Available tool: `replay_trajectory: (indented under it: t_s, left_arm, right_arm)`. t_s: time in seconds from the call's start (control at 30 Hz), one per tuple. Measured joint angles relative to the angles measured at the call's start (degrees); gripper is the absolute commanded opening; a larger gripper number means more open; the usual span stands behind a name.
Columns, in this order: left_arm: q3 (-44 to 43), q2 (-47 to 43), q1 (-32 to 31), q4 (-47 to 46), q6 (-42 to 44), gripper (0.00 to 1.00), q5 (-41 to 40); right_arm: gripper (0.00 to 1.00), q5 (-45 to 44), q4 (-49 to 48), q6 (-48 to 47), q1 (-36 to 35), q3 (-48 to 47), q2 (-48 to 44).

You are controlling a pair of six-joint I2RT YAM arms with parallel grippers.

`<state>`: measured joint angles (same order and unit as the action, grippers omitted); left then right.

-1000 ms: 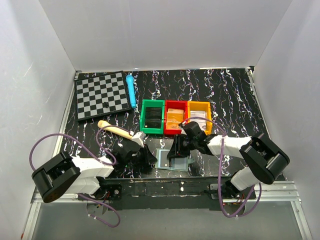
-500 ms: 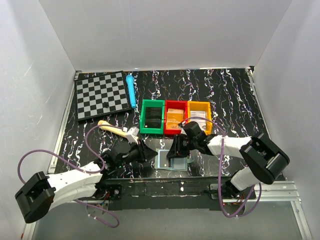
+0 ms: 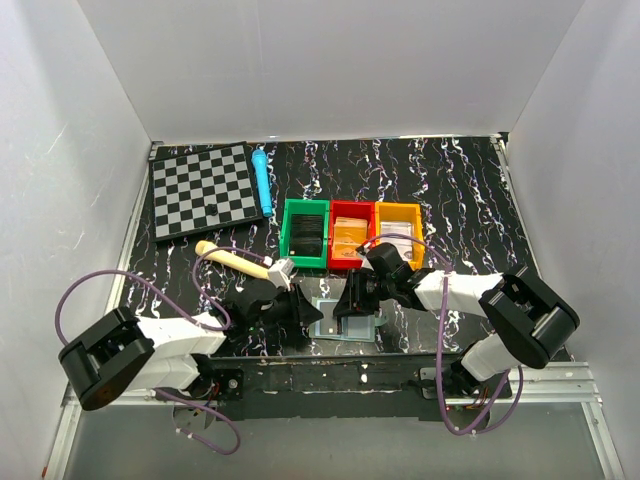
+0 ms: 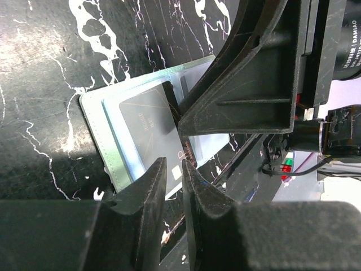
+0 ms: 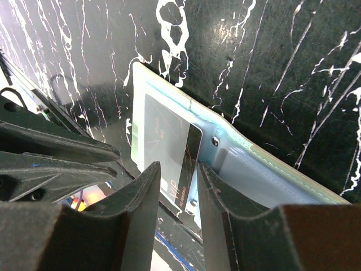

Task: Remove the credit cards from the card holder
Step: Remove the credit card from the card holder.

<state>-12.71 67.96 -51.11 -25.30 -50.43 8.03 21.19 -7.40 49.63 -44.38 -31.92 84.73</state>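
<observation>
The card holder (image 3: 332, 327) lies open near the table's front edge, its pale blue panels up (image 4: 107, 141) (image 5: 271, 175). A dark credit card (image 4: 148, 118) (image 5: 166, 138) sticks partway out of one panel toward the holder's middle fold. My left gripper (image 3: 307, 312) (image 4: 174, 166) is low at the holder's left side, open by a narrow gap, with the card's outer corner showing between its tips. My right gripper (image 3: 352, 303) (image 5: 177, 169) is open over the holder's middle, one finger (image 4: 242, 84) down on the panel beside the card.
Green (image 3: 305, 233), red (image 3: 350, 236) and orange (image 3: 398, 230) bins stand in a row just behind the holder. A wooden utensil (image 3: 232, 258) lies left of them. A chessboard (image 3: 203, 190) and a blue toy microphone lie at the back left.
The left arm swung out low to the left and came back; its gripper now sits a little nearer the card holder. The right arm and the holder have not moved.
</observation>
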Motion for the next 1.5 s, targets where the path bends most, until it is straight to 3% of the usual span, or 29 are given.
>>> replay_trajectory:
  t_s: [0.53,1.13,1.5]
  left_arm:
    - [0.0,7.9,0.0,-3.4,-0.2,0.11,2.3]
    - [-0.5,9.9,0.0,-3.9,-2.5,0.06,1.7]
    - [-0.6,11.1,0.0,-5.2,-3.6,0.05,1.7]
  right_arm:
    - [0.40,1.1,0.1,0.0,0.0,0.3,-0.7]
    - [0.40,3.0,-4.7,2.8,0.0,4.4,-1.6]
    - [0.33,3.1,-7.0,4.4,0.0,6.4,-2.6]
